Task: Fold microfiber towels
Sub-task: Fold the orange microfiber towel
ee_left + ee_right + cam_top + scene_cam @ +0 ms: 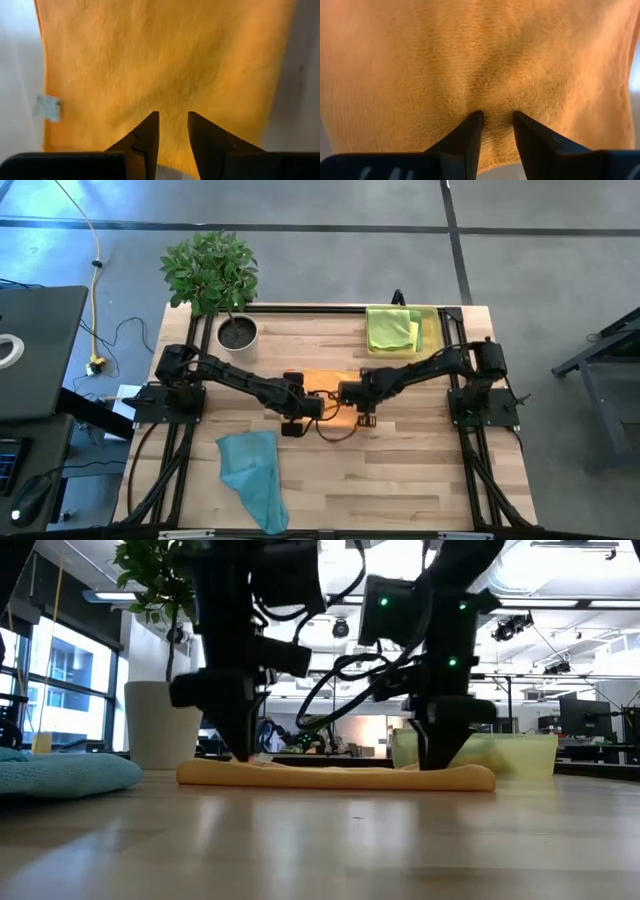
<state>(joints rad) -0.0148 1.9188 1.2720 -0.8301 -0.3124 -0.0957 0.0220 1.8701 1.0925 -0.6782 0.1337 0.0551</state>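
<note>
Table (400, 480) of pale wood is seen from above, and every place below is given from the orange towel (322, 383) at its middle. Beyond the orange towel, toward the far right corner, a translucent yellow tray (433, 330) is set, and two lime green towels (391, 328) are stacked folded inside it. Nearer than the orange towel and to its left, a light blue towel (255, 475) is left crumpled, reaching to the table's near edge. Beyond the orange towel on the left, a potted plant (222, 285) is stood in a white pot. The orange towel itself is spread flat and low on the wood, as the low view shows (340, 776), with a small white tag (48, 107) seen at one edge. Left gripper (173, 131) is lowered onto the towel's left part, its fingers (145, 137) parted by a narrow gap, tips against the cloth. Right gripper (498, 129) is lowered onto the towel's right part, its fingers (532, 137) likewise slightly apart, a small ridge of cloth gathered between them; whether that fold is truly pinched cannot be told
</note>
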